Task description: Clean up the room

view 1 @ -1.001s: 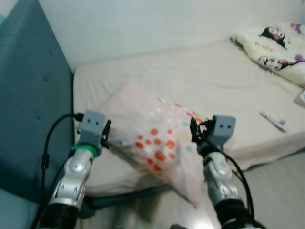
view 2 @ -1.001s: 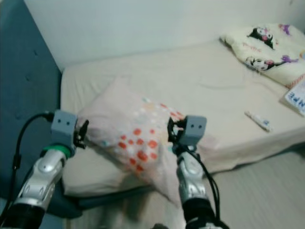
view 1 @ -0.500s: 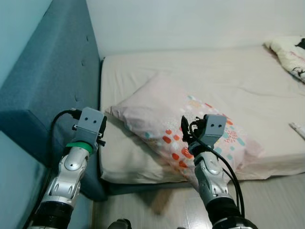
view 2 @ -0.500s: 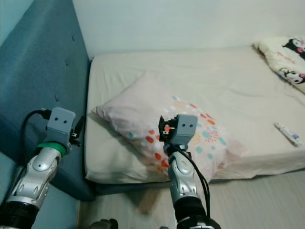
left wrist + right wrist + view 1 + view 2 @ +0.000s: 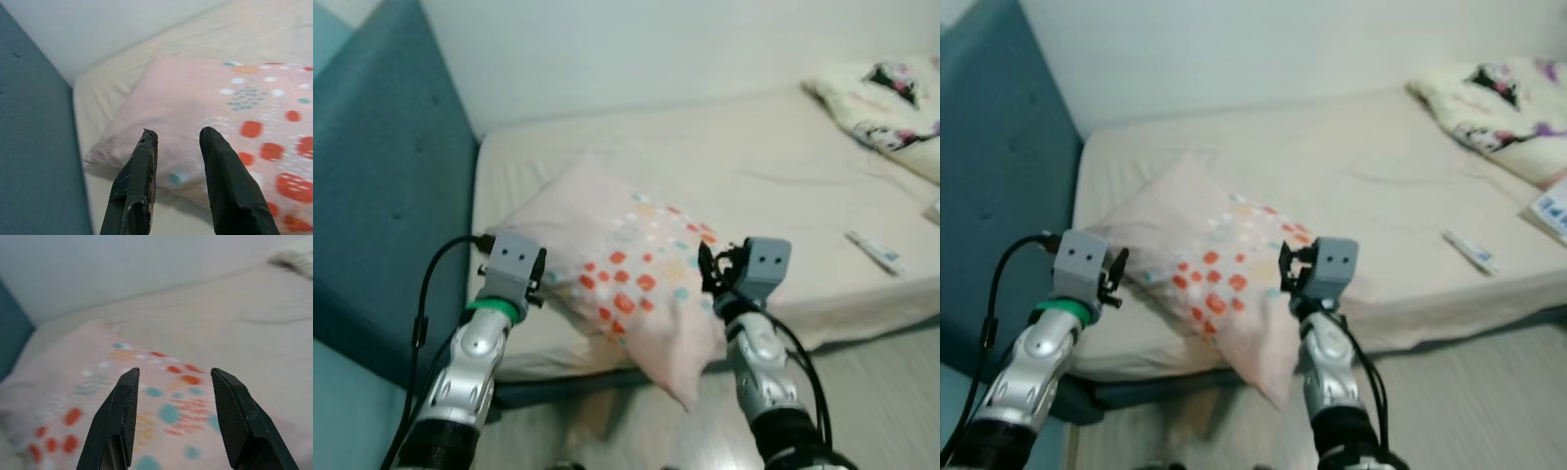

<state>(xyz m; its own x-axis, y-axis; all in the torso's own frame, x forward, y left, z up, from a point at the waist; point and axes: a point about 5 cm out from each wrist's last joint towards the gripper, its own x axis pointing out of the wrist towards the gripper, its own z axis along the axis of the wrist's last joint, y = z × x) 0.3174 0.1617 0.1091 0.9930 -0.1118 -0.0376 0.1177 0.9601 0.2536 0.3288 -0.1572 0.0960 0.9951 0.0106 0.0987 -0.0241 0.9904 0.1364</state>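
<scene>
A pink pillow (image 5: 617,264) with red, white and teal dots lies near the front edge of the bed (image 5: 764,166), one corner hanging over the edge. My left gripper (image 5: 537,275) is raised at the pillow's left end and is open, with nothing between its fingers (image 5: 142,161). At the pillow's right side my right gripper (image 5: 709,270) is also open and holds nothing. The left wrist view looks along the pillow (image 5: 220,107) from its left corner. In the right wrist view the dotted pillow (image 5: 161,416) lies just under the right gripper (image 5: 175,374).
A blue padded headboard (image 5: 382,215) stands on the left. A cartoon-print blanket (image 5: 886,98) is bunched at the bed's far right. A small tube (image 5: 874,251) and a printed paper (image 5: 1552,208) lie near the right edge. Light wood floor (image 5: 881,392) runs along the bed's front.
The head view swung left half a second ago and has swung back right. Both arms stay raised on either side of the pillow with fingers open.
</scene>
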